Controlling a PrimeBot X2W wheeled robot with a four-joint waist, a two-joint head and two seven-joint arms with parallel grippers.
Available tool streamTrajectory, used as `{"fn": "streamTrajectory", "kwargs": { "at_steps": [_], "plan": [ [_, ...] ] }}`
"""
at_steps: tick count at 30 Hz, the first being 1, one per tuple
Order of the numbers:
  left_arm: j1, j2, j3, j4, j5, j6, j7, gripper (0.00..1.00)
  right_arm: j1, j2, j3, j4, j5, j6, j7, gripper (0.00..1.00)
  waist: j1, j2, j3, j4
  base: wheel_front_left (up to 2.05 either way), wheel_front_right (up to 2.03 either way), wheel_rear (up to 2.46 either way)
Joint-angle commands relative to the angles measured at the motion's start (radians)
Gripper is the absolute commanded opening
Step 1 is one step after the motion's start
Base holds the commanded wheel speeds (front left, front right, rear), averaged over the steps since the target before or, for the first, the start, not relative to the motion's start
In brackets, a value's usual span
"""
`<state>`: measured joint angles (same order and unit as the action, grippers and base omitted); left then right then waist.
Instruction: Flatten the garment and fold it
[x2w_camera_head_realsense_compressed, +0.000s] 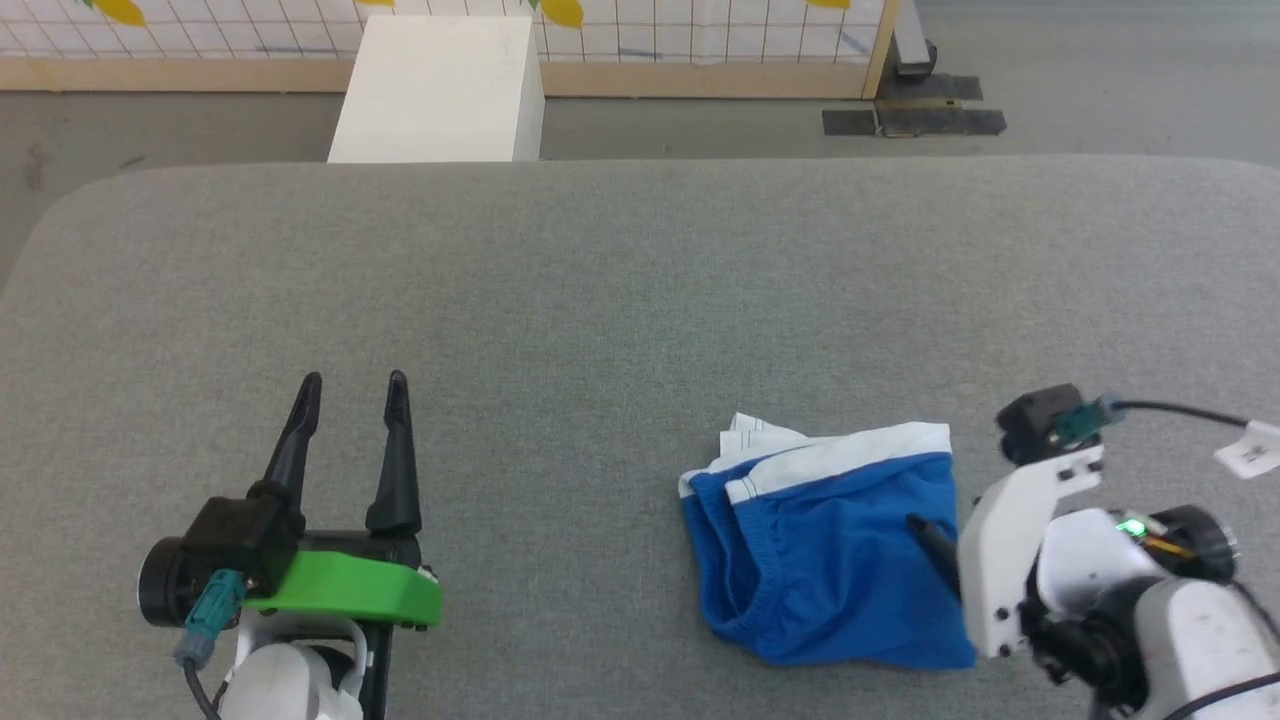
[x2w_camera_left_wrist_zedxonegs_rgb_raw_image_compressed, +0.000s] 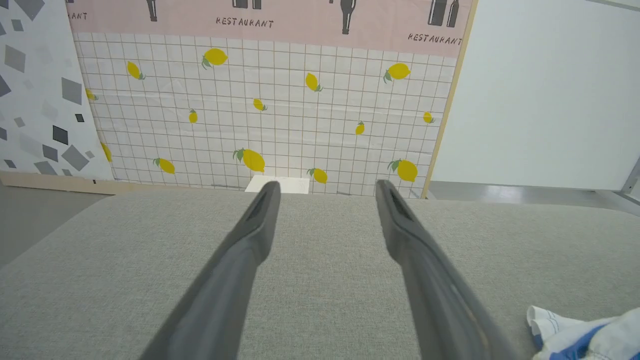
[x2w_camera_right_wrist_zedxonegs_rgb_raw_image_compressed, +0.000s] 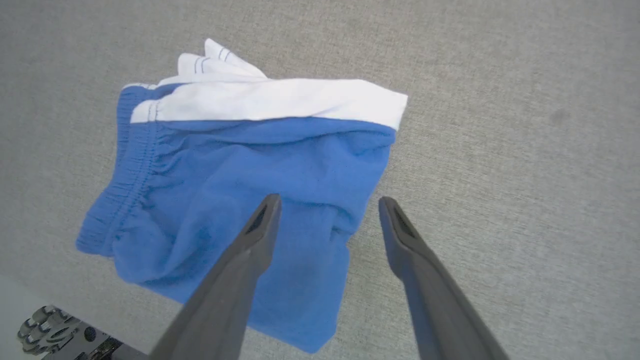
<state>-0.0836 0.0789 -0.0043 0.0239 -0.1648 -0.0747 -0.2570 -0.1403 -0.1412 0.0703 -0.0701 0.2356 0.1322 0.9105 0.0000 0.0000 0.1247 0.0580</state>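
Garment (x2w_camera_head_realsense_compressed: 830, 545) sits bunched at 4 o'clock on the grey table (x2w_camera_head_realsense_compressed: 600, 300), with its white band along the 12 o'clock edge. Right gripper (x2w_camera_right_wrist_zedxonegs_rgb_raw_image_compressed: 327, 202) straddles the 3 o'clock edge, wide open and holding nothing. Left gripper (x2w_camera_head_realsense_compressed: 353, 385) is also wide open and empty, well apart at 8 o'clock. Likely a regrasp: pinch low, take all layers, pull outward without dragging the pile. Right wrist view gives the creases and, probably, stacked layers at 11 o'clock. Head view gives the arm spacing.
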Motion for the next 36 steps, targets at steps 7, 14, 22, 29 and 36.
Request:
{"fn": "streamTrajectory", "kwargs": {
  "at_steps": [7,14,22,29,36],
  "plan": [
    [-0.014,-0.008,-0.005,0.010,0.010,-0.011,-0.005,1.00,0.011,0.007,0.025,0.138,-0.042,-0.002,-0.037,1.00,0.0000,0.0000,0.022,0.020,0.00,0.00,0.00],
    [-0.013,-0.008,0.001,0.015,0.014,-0.016,-0.005,1.00,-0.015,-0.024,0.030,0.290,-0.057,-0.002,-0.082,0.48,0.0000,0.0000,0.023,0.030,0.00,0.00,0.00],
    [-0.012,-0.007,0.009,0.014,0.018,-0.018,-0.005,1.00,-0.066,-0.080,0.080,0.344,-0.032,-0.002,-0.140,0.00,0.0000,0.0000,0.023,0.013,0.00,0.00,0.00],
    [0.020,0.000,0.046,-0.020,0.015,-0.005,-0.005,1.00,-0.159,-0.191,0.275,0.321,0.040,-0.002,-0.146,0.00,0.0000,0.0000,0.039,-0.132,0.00,0.00,0.00],
    [0.008,0.008,0.065,-0.084,0.023,0.004,-0.005,1.00,-0.320,-0.326,0.431,0.342,0.150,-0.002,-0.187,0.00,0.0000,0.0000,0.122,-0.322,0.00,0.00,0.00]
  ]
}}
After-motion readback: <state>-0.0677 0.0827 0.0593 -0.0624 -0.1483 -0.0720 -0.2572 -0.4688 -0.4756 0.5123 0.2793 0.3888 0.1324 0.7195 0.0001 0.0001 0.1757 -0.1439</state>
